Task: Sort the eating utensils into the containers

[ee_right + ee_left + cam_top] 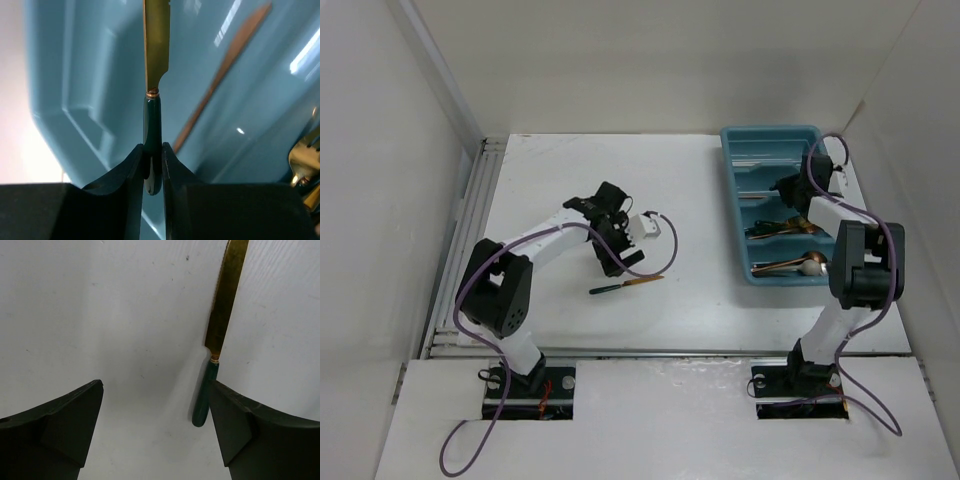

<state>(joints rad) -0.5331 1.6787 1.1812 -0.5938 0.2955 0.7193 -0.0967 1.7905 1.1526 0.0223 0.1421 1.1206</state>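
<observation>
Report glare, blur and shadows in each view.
Top external: soft, even light on the white table. Left wrist: the gold-bladed, green-handled knife is sharp, faint shadow left of its handle. Right wrist: the teal plastic cutlery tray is blurred, with white glare streaks; left edge washed out.

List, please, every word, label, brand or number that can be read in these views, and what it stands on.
None: no text is readable in any view. The teal tray, the loose knife on the table, the held knife in the right gripper and the left gripper show no markings; any finer print is too small to tell.
</observation>
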